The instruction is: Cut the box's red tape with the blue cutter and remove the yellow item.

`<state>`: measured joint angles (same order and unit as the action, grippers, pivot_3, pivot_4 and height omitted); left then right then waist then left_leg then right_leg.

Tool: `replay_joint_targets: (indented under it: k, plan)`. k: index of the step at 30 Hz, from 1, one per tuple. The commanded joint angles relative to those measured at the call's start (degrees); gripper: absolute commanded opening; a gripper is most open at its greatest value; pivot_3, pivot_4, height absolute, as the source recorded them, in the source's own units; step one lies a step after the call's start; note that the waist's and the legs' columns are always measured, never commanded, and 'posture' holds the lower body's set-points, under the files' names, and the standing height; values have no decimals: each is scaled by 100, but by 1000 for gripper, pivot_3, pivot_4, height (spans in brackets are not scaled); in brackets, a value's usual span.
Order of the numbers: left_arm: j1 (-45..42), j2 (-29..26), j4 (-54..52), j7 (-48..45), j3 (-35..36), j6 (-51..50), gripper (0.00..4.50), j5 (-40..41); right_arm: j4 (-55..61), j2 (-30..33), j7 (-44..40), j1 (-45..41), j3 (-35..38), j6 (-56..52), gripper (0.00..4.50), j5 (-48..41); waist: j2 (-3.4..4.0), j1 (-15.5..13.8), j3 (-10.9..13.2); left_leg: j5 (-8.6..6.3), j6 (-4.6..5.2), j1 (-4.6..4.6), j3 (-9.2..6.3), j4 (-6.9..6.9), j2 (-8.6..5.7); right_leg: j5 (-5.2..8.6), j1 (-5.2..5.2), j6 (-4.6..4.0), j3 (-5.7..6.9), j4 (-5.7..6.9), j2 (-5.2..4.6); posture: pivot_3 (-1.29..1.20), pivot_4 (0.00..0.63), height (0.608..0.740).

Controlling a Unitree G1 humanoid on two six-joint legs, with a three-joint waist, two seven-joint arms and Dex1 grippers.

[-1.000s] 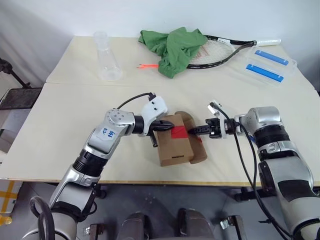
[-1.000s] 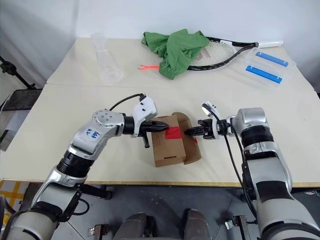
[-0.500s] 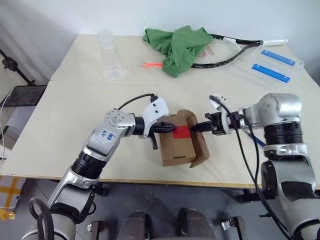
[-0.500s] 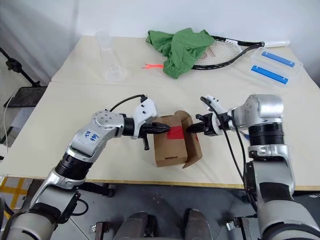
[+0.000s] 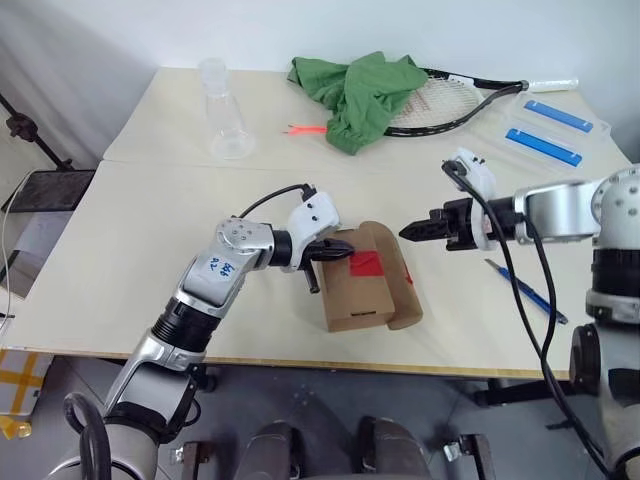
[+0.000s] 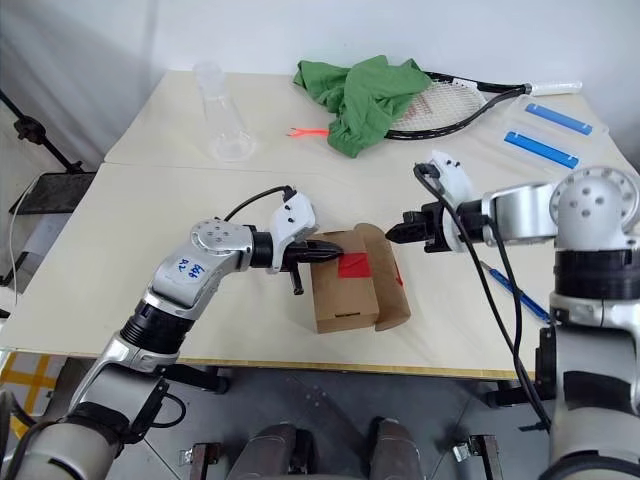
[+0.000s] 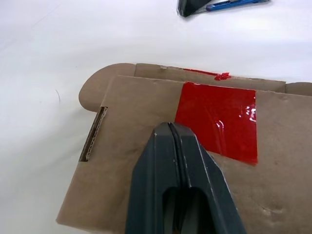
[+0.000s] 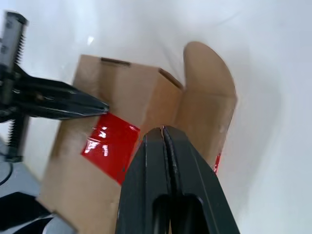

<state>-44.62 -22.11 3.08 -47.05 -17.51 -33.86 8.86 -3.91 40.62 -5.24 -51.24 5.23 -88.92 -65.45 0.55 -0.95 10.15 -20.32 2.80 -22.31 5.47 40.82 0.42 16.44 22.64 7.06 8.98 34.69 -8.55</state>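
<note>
The left gripper (image 5: pixel 344 255), fingers together, presses on the box (image 5: pixel 360 292) near the counter's (image 5: pixel 150 230) front edge. The right gripper (image 5: pixel 405 231), also closed and empty, hovers beside the box's open flap.

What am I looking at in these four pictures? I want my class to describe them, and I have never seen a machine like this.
This is a two-armed humanoid robot at a pale table. Two pictures come from cameras in its head, looking down over its arms; two come from a camera on each wrist, looking along that gripper's black fingers.

The left gripper is shut, its tip pressing on the small brown cardboard box, beside the bright red tape patch. The right gripper is shut, holds nothing, and hovers beside the box's raised rounded flap. The slim blue pen-shaped cutter lies on the table to the robot's right.

Further back lie a clear glass flask, a crumpled green cloth, a black racket and a clear case holding blue bars.
</note>
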Motion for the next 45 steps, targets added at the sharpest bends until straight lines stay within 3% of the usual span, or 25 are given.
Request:
replay_joint_targets:
  k: [1, 6, 13, 23, 26, 35, 45]
  plan:
    - [32, 16, 128, 16, -108, -29, 0, -155, 99, 24, -314, 241, 111, 404, 210, 487, 0, -10, 0, 0, 0, 0, 5, 0, -1, 0, 2, 1, -2, 0, 0, 0, 150, 740]
    - [19, 45, 103, 2, -130, -43, 0, -178, -864, -119, -1254, 383, 115, 727, 1562, 876, 0, -27, 0, 1, 2, 1, 7, 1, 0, -1, 1, 1, -2, 0, 2, 0, 150, 740]
    - [-6, 58, 95, -8, -125, -67, 0, -199, -2073, -201, -2612, 131, -230, 759, 3947, 1405, 0, -34, 0, 2, 4, 1, 5, 0, 0, -1, 1, 1, -2, 1, 2, 0, 150, 740]
    - [-5, 19, 26, -40, -113, -134, 0, -234, -4024, -531, -5057, -539, -1483, 1722, 3947, 2813, 0, 8, 0, 2, 3, 6, 6, 1, 2, -1, -2, 1, -2, 2, 5, 0, 150, 740]
    - [14, 3, -13, -36, -101, -161, 0, -243, -4410, -652, -5466, -680, -1729, 1903, 3345, 3234, -1, 68, -1, 2, 3, 14, 6, 1, 4, 0, -7, 1, -3, 5, 6, 0, 150, 740]
    - [105, -57, -169, -20, -77, -261, 0, -243, -4853, -803, -6512, -957, -1838, 1959, 206, 3803, 0, 111, -1, 2, 2, 12, -2, -1, 5, 0, -7, 1, 2, 7, 6, 0, 150, 740]
    - [211, -75, -325, 12, -78, -309, 0, -235, -4478, -802, -6569, -1087, -1555, 1470, 57, 3938, -2, 101, -2, 1, 1, 10, -6, 3, 3, 0, -8, 1, 2, 7, 3, 0, 150, 740]
